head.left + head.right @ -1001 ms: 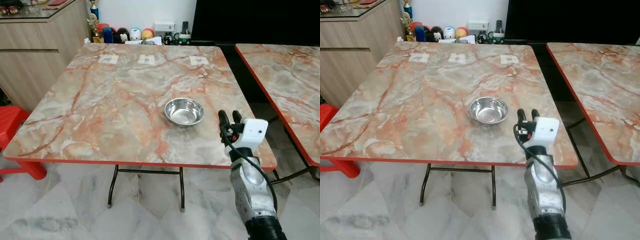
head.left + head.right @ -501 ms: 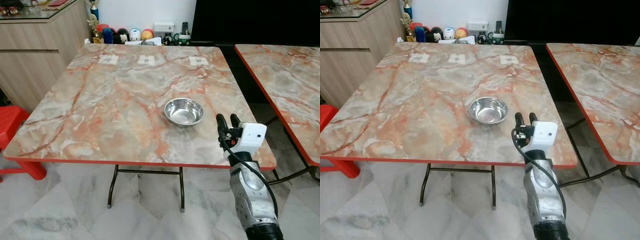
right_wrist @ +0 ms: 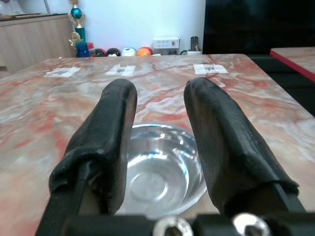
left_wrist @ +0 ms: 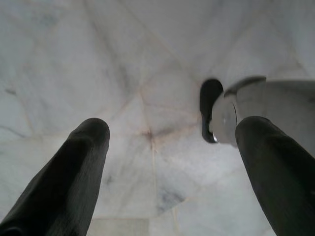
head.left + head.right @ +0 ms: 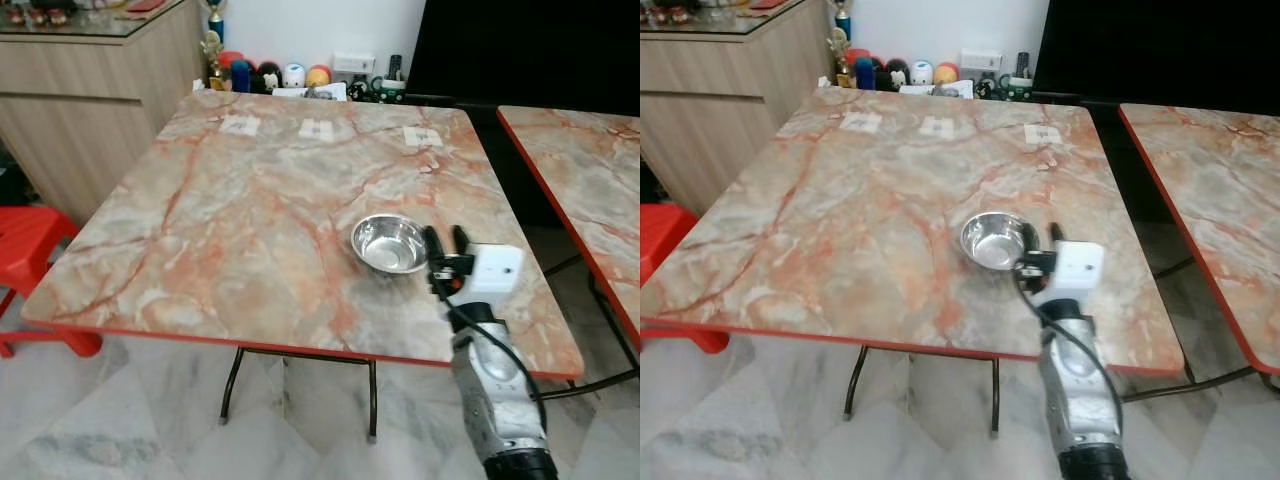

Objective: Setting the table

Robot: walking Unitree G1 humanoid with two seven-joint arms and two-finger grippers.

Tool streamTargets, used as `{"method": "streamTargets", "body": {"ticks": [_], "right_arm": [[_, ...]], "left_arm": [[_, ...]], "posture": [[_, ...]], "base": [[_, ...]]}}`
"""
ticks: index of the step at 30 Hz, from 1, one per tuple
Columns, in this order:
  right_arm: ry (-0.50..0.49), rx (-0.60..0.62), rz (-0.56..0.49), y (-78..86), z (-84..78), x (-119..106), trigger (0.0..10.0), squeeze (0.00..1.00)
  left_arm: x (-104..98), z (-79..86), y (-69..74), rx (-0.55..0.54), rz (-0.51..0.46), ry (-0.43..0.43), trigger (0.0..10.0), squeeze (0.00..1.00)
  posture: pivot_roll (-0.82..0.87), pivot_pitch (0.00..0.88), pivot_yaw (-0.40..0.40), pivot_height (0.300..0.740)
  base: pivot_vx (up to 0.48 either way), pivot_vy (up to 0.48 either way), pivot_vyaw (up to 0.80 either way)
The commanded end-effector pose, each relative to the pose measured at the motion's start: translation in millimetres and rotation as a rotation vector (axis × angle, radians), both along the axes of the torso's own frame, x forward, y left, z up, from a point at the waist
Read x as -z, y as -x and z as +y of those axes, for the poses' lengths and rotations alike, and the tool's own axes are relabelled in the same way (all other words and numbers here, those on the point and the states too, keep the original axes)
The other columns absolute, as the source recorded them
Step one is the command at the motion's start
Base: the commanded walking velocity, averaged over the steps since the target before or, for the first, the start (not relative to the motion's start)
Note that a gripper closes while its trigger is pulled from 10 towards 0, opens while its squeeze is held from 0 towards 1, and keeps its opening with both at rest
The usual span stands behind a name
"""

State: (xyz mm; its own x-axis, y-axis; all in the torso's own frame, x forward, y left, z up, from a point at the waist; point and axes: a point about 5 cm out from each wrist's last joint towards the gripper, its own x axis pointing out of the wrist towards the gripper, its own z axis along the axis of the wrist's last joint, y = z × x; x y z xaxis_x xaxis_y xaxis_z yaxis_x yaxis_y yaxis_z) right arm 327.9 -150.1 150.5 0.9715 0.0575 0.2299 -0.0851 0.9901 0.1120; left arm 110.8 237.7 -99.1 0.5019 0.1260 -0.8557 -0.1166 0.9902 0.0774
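Note:
A shiny steel bowl (image 5: 390,243) stands upright on the marble-patterned table (image 5: 230,230), towards its near right part. My right gripper (image 5: 444,238) hovers just to the right of the bowl, well above its rim, open and holding nothing. In the right wrist view the bowl (image 3: 157,172) lies just beyond the two black fingers (image 3: 106,142), seen through the gap between them. My left gripper (image 4: 172,127) hangs open over the pale marble floor (image 4: 123,59), beside the robot's foot (image 4: 216,118).
A second marble table (image 5: 590,160) stands close on the right, with a narrow gap between. A red plastic stool (image 5: 30,235) and a wooden cabinet (image 5: 90,110) are on the left. Three paper labels (image 5: 318,128) lie near the table's far edge, with toys (image 5: 290,75) behind.
The camera has shifted, so the whole scene sits further right. My right gripper has moved closer to the bowl's right rim. The bowl has stayed in place.

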Motion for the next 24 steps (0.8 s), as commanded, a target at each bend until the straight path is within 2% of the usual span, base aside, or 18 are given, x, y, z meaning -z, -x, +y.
{"method": "streamTargets", "body": {"ticks": [1,5,11,12,13,15,17,18,19,23,24], "right_arm": [[-0.006,0.028,-0.003,1.0,-9.7,-1.8,10.0,0.00],[-0.011,0.033,-0.001,1.3,-9.6,-1.9,10.0,0.00],[-0.024,0.063,0.010,2.6,-10.7,-1.7,10.0,0.00],[-0.033,0.095,0.041,4.1,-13.8,1.8,10.0,0.00],[-0.099,0.146,0.086,7.6,-20.4,8.0,10.0,0.00],[-0.163,0.182,0.126,11.3,-25.9,13.6,10.0,0.00],[-0.179,0.196,0.155,13.5,-28.3,17.1,10.0,0.00],[-0.198,0.197,0.185,15.7,-29.0,20.8,10.0,0.14],[-0.193,0.189,0.202,16.6,-28.2,22.8,10.0,1.00],[-0.190,0.138,0.238,17.6,-22.3,26.4,10.0,1.00],[-0.199,0.137,0.248,17.2,-21.8,27.0,10.0,0.90]], "left_arm": [[1.2,-3.0,0.9,0.000,0.009,0.017,10.0,0.00],[0.7,-3.7,-2.1,0.001,0.006,0.018,10.0,0.00],[0.1,-5.0,-5.2,0.001,0.000,0.019,10.0,0.00],[0.2,-5.2,-5.4,0.000,-0.001,0.019,10.0,0.00],[0.3,-5.5,-5.2,-0.001,0.001,0.019,10.0,0.00],[0.6,-5.7,-4.8,0.001,0.005,0.016,10.0,0.00],[0.8,-5.6,-4.3,0.006,0.010,0.014,10.0,0.00],[0.9,-5.4,-3.7,0.005,0.010,0.014,10.0,0.00],[0.9,-5.3,-3.4,0.004,0.010,0.014,10.0,0.00],[1.4,-5.2,-0.9,0.006,0.012,0.015,10.0,0.00],[1.5,-5.0,-0.5,0.005,0.012,0.015,10.0,0.00]], "posture": [[0.01,0.050,-0.006,0.740],[0.01,0.045,-0.006,0.740],[0.01,0.053,-0.009,0.740],[0.01,0.061,-0.014,0.740],[0.01,0.061,-0.015,0.740],[0.01,0.061,-0.015,0.740],[0.01,0.067,-0.015,0.740],[0.00,0.072,-0.014,0.740],[0.00,0.075,-0.015,0.740],[0.00,0.080,-0.015,0.740],[0.00,0.080,-0.016,0.740]], "base": [[0.300,0.000,0.00],[0.287,0.000,0.00],[0.000,0.000,0.00],[0.000,0.000,0.00],[0.000,0.000,0.00],[0.000,0.000,0.00],[0.000,0.000,0.00],[0.000,0.000,0.00],[0.000,0.000,0.00],[0.000,0.000,0.00],[0.000,0.000,0.00]]}}
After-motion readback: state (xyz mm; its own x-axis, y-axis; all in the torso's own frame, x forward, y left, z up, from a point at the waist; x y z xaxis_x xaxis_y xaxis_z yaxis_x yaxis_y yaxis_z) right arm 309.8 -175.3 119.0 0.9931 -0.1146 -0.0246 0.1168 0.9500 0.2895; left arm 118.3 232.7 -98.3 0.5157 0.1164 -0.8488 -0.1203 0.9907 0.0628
